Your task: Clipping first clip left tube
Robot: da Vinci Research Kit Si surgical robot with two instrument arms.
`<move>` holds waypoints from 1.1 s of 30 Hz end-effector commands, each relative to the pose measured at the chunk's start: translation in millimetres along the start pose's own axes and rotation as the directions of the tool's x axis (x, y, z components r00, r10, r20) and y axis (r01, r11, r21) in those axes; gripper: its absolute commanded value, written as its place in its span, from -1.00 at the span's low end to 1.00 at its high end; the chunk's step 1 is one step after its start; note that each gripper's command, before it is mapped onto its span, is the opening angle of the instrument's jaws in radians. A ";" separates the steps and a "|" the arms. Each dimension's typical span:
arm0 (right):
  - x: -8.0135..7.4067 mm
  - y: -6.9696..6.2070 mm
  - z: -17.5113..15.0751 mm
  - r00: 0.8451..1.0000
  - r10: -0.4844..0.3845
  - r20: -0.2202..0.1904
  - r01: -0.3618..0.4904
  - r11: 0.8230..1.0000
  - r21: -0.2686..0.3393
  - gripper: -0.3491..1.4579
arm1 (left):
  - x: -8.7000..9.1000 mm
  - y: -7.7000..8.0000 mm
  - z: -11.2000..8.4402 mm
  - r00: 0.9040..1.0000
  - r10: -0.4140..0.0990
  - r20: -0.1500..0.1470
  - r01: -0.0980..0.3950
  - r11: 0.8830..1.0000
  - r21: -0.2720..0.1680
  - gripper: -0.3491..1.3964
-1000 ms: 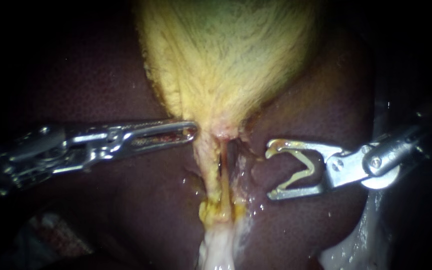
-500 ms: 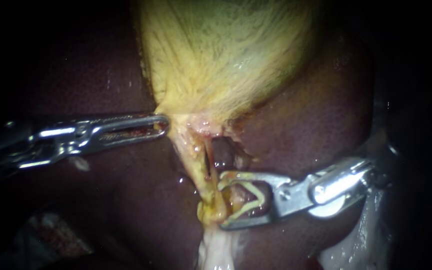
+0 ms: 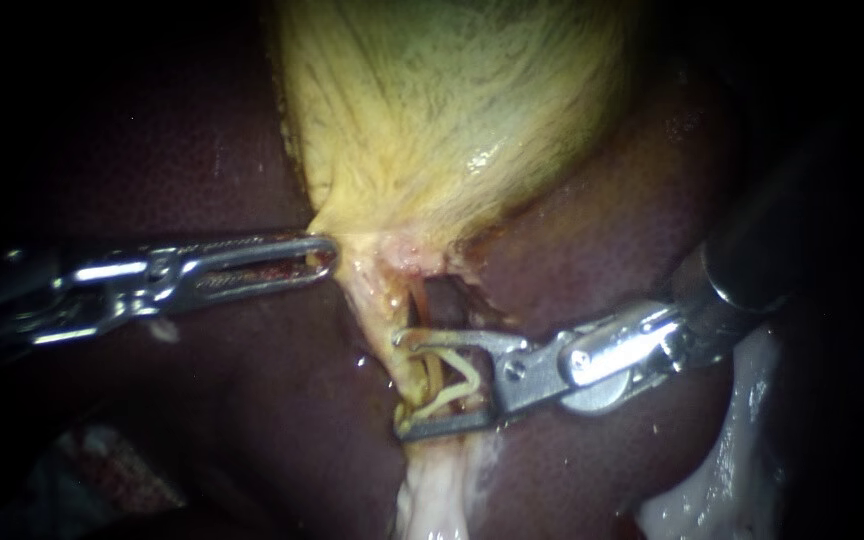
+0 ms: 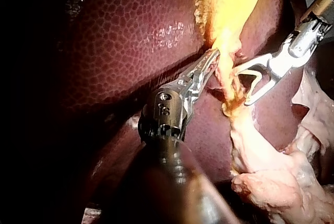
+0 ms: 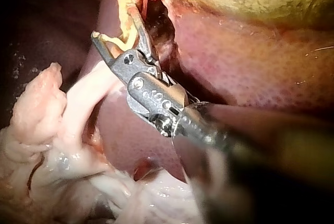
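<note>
The yellow gallbladder narrows to a neck from which two thin tubes run down to pale tissue. My left instrument is shut on the gallbladder's neck edge and holds it drawn toward the left; it shows too in the left wrist view. My right instrument has its jaws open with a yellowish open clip seated between them. The jaws straddle the left tube just above the pale tissue. The right wrist view shows those jaws around the yellow strand.
Dark red liver surrounds the gallbladder on both sides. Pale whitish tissue hangs below the tubes, with more of it at the lower right. A small dark opening lies between the tubes and the liver.
My right instrument has moved left and down from the liver's side onto the tubes, its open jaws now around them. My left instrument pulled the gallbladder's neck leftward, then held.
</note>
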 end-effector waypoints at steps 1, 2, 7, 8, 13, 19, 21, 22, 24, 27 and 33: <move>-0.2 0.1 -0.1 1.000 0.000 0.011 0.000 1.000 -0.003 0.03 | 0.0 0.0 -0.1 1.000 0.000 -0.002 0.000 1.000 -0.001 -1.00; -0.5 0.2 -0.2 1.000 -0.001 0.017 0.001 1.000 -0.005 0.03 | -0.1 0.0 -0.2 1.000 0.000 -0.003 0.000 1.000 0.000 -1.00; -1.1 0.6 -0.8 0.998 0.000 0.068 0.001 1.000 -0.015 0.02 | -0.6 -0.1 -0.8 1.000 -0.003 0.000 0.003 1.000 0.006 -1.00; -1.2 0.6 -0.9 0.997 0.000 0.074 0.001 1.000 -0.014 0.02 | -0.7 -0.1 -0.9 1.000 -0.003 0.002 0.003 1.000 0.007 -1.00; -1.2 0.6 -0.4 0.997 0.000 0.077 0.002 1.000 -0.015 0.02 | -0.9 -0.5 -1.1 1.000 -0.006 0.005 0.006 1.000 0.008 -1.00; -1.6 0.3 1.4 0.997 -0.006 0.080 0.007 1.000 -0.021 0.02 | -1.1 -1.1 -1.0 1.000 -0.008 0.011 0.008 1.000 0.008 -1.00; -1.8 0.1 2.1 0.997 -0.003 0.081 0.005 1.000 -0.023 0.02 | -1.2 -1.3 -0.9 1.000 -0.009 0.011 0.009 1.000 0.007 -1.00; -1.9 -0.1 2.5 0.997 -0.005 0.082 0.007 1.000 -0.026 0.02 | -1.2 -1.3 -0.9 1.000 -0.010 0.011 0.010 1.000 0.007 -1.00; -2.1 -0.3 3.1 0.997 -0.002 0.081 0.004 1.000 -0.019 0.03 | -1.4 -1.5 -0.8 1.000 -0.011 0.014 0.011 1.000 0.008 -1.00; -2.2 -0.9 3.8 0.997 0.004 0.078 -0.004 1.000 0.001 0.04 | -1.6 -1.7 -0.6 1.000 -0.007 0.017 0.007 1.000 0.008 -1.00; -2.3 -2.2 4.9 0.998 0.018 0.063 -0.025 0.994 0.105 -0.02 | -1.8 -1.9 0.0 1.000 -0.008 0.018 0.008 1.000 0.006 -1.00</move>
